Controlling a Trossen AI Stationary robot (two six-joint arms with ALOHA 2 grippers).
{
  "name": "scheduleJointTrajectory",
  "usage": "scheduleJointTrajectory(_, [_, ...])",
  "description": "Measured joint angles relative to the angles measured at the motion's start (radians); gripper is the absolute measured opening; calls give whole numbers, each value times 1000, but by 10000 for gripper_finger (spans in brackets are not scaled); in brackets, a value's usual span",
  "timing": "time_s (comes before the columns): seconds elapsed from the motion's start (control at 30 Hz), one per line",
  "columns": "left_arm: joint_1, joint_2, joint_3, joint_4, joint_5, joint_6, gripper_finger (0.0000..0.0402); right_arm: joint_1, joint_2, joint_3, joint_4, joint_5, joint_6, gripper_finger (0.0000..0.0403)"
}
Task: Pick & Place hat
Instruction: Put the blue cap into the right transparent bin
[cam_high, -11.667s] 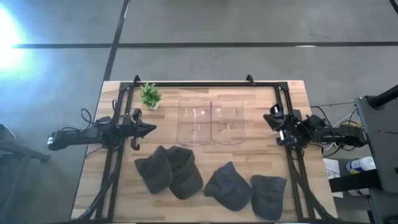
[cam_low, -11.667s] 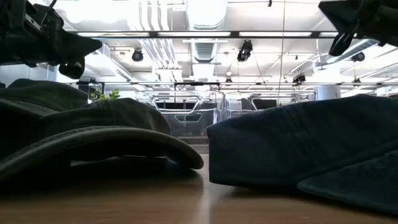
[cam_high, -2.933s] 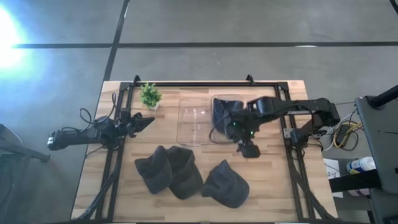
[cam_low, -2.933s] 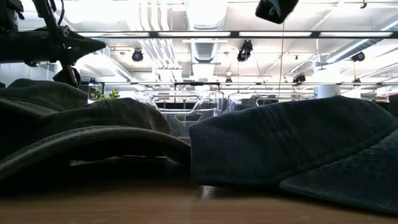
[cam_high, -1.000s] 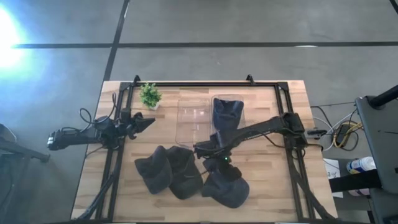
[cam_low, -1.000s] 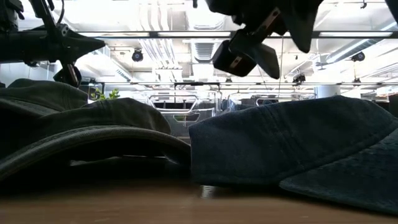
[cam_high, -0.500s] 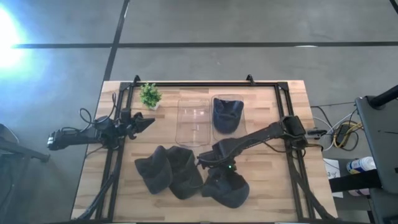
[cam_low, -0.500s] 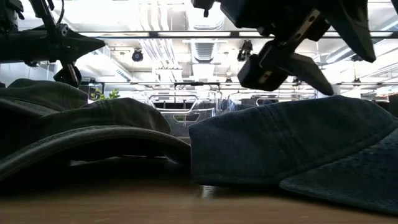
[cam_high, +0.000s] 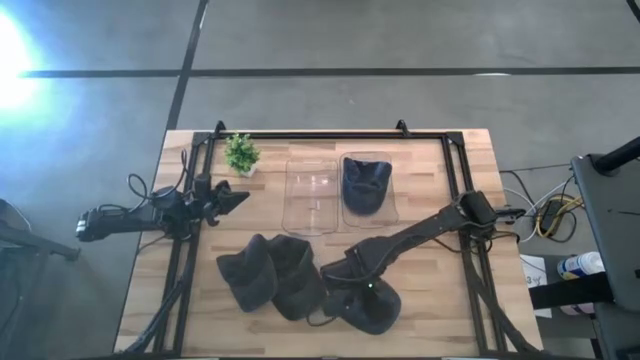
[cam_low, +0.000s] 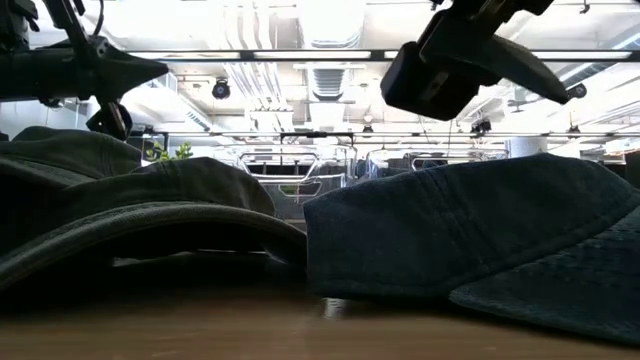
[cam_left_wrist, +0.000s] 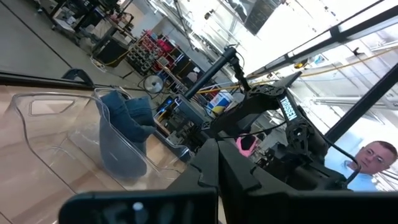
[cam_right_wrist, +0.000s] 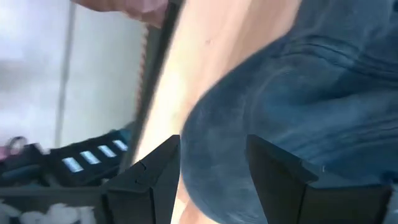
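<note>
Three dark hats lie on the wooden table near its front edge: two overlapping at the left (cam_high: 272, 278) and one at the right (cam_high: 368, 303), which fills the right of the low view (cam_low: 470, 230). A fourth hat (cam_high: 365, 185) sits inside the right clear bin. My right gripper (cam_high: 345, 290) hangs open just above the right hat (cam_right_wrist: 292, 93), fingers pointing down past its left edge; in the low view it (cam_low: 470, 60) stands clear of the crown. My left gripper (cam_high: 240, 196) waits shut at the table's left, above the wood.
Two clear bins stand side by side at the back middle, the left one (cam_high: 312, 195) holding nothing. A small green plant (cam_high: 241, 153) stands at the back left. A black frame (cam_high: 330, 135) runs around the table. A person (cam_left_wrist: 373, 155) shows beyond the table.
My right gripper has moved from beside the bins toward the table's near edge and now hangs over the right hat, part open. One of the hats at the right has moved into the right clear bin.
</note>
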Motion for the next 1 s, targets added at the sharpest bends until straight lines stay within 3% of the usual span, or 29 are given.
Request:
scheduleJointTrajectory(0.2, [0,0,0,1,33,-41,0,6,0,0,-10,144,-45,178])
scheduleJointTrajectory(0.4, [0,0,0,2,34,-31,0,7,0,-2,-80,206,-145,178])
scheduleJointTrajectory(0.77, [0,0,0,2,30,-67,0,17,0,-65,-67,203,-208,178])
scheduleJointTrajectory(1.0, [0,0,0,0,29,-47,0,21,0,-98,79,203,-146,178])
